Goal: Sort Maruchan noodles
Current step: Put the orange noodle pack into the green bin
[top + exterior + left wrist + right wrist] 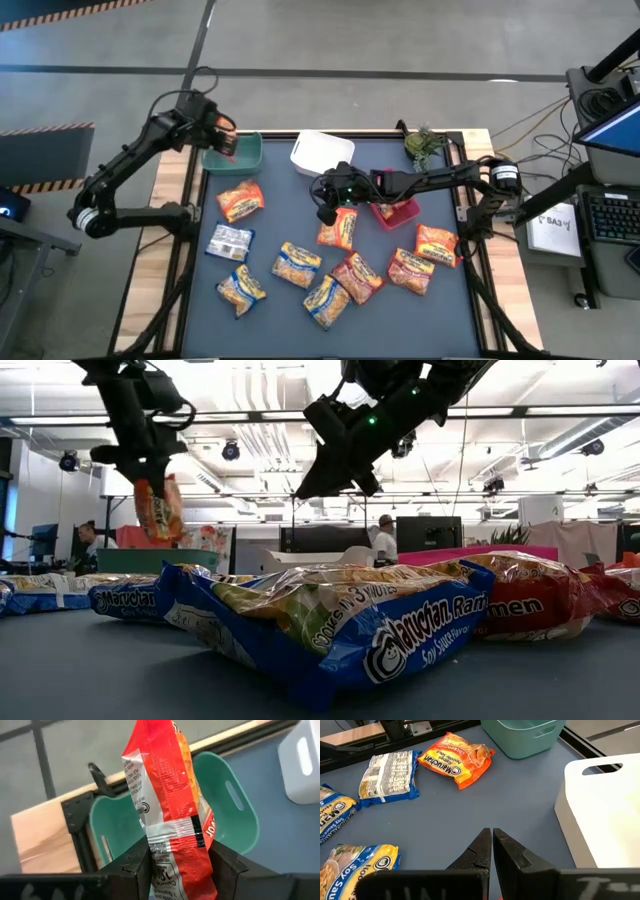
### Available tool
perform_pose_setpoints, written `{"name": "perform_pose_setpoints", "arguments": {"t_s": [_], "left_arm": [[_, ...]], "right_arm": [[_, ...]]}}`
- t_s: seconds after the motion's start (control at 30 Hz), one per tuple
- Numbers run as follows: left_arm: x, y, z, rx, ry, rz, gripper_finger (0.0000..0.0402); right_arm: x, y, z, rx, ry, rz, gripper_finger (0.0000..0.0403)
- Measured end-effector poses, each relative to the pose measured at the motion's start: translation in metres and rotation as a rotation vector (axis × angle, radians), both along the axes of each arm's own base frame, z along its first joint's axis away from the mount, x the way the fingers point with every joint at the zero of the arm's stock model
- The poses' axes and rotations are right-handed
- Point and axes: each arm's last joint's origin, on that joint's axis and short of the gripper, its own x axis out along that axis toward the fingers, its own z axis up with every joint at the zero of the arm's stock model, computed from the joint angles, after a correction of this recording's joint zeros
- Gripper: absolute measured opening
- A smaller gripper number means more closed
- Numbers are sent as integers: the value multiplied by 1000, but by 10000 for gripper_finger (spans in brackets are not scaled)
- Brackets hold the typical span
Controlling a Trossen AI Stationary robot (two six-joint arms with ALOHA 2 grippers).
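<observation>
One packet [172, 815] hangs clamped in left hand [175, 865].

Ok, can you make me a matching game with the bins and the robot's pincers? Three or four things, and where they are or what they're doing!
Things:
1. left pincer
2. right pincer
3. green bin
4. white bin

States or places:
A. shut and empty, above the middle of the table
B. at the back of the table, beside the green one
C. holding an orange-red noodle packet
D. right under the held packet, at the table's back left

Pairs: 1-C, 2-A, 3-D, 4-B
</observation>
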Motion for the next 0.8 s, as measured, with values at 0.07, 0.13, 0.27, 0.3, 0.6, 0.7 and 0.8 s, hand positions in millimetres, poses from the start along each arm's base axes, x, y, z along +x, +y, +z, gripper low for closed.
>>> {"name": "perform_pose_setpoints", "arguments": {"t_s": [0.07, 0.13, 0.27, 0.3, 0.6, 0.7, 0.8], "left_arm": [[3, 2, -3, -8, 7, 11, 122], [7, 5, -6, -13, 14, 16, 122], [16, 17, -13, -3, -10, 24, 122], [19, 21, -15, -9, -31, 19, 122], [38, 38, -45, -124, 12, 9, 122], [42, 38, -49, -148, 10, -11, 122], [45, 39, -50, -165, -22, -32, 122]], "right_arm": [[0, 0, 0, 0, -1, 0, 9], [0, 0, 0, 0, 0, 0, 9], [0, 0, 0, -2, 0, 1, 9], [0, 0, 0, -2, 1, 1, 9], [-1, 0, -1, -1, 16, 2, 9], [-1, 0, -2, -6, 24, 5, 9], [-1, 0, -2, -13, 27, 10, 9]]}}
